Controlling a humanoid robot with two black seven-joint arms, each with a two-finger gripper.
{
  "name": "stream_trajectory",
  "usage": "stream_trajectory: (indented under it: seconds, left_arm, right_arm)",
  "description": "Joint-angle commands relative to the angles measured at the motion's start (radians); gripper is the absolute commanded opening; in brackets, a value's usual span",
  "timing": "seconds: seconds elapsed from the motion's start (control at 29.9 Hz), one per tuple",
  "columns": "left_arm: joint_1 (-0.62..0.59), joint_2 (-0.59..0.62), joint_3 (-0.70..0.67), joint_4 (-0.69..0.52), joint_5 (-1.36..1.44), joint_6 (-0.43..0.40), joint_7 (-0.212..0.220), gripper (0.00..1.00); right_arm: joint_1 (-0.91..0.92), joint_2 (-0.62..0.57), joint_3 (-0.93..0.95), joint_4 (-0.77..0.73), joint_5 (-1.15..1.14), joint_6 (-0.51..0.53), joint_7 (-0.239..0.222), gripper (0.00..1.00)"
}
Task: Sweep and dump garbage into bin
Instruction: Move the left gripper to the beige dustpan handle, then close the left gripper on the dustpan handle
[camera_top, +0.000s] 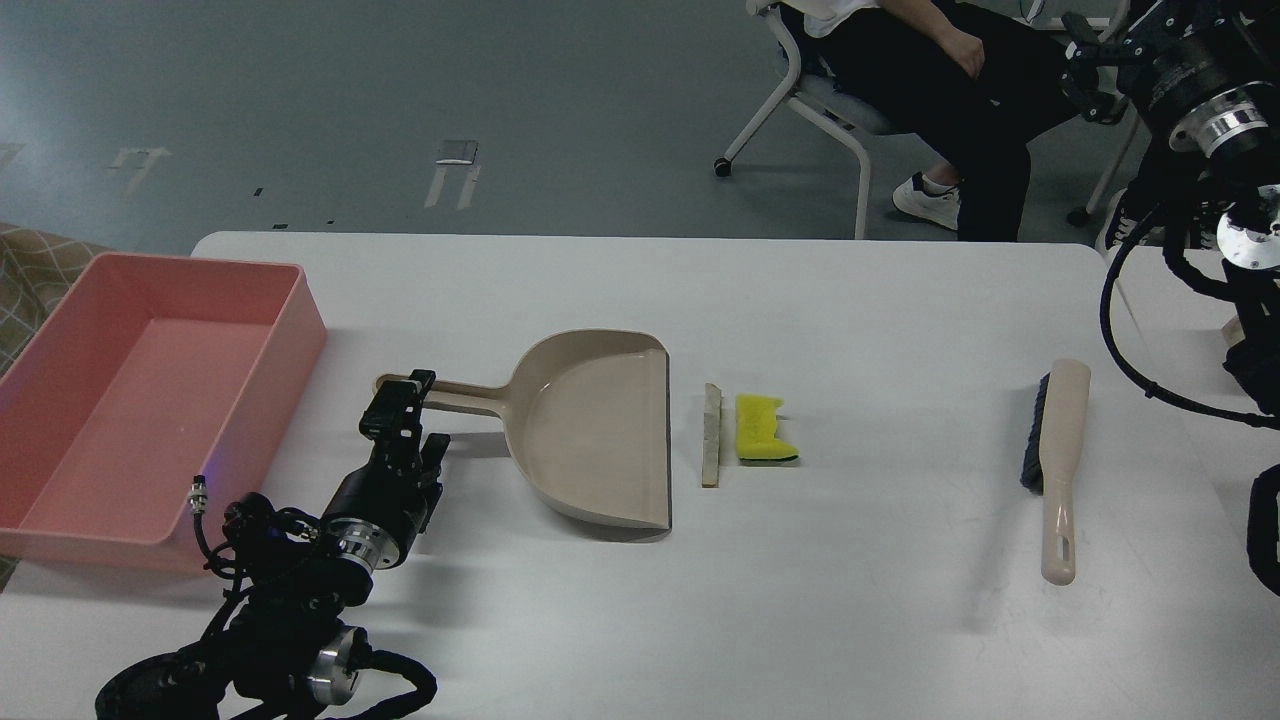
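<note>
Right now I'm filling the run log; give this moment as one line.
left gripper: at dustpan handle | right gripper: raised | garbage: on table | brush: untouched | bin: empty

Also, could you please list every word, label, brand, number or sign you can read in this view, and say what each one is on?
None: no readable text shows anywhere in the head view.
The dustpan, brush, pink bin, yellow sponge piece and pale slab are all plain.
The left gripper shows no legible marking.
</note>
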Motion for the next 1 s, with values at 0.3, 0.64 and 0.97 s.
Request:
stream_trajectory:
  seconds: [0.3,0.64,0.97]
  left_arm:
    - [-0.036,-0.036,-0.012,0.055,-0.009,0.0,-0.009,0.86]
    - [-0.054,-0.036,-0.012,0.057,-0.012,0.0,-0.009,0.71]
    - [-0.071,-0.037,-0.011,0.063,-0.014,0.0,0.0,0.57]
  right_arm:
    - [-0.007,0.0,0.002,0.0,0.0,0.0,0.0,1.0]
    - [-0.009,0.0,0.002,0.0,0.0,0.0,0.0,1.0]
    - [-0.009,0.0,0.002,0.0,0.0,0.0,0.0,1.0]
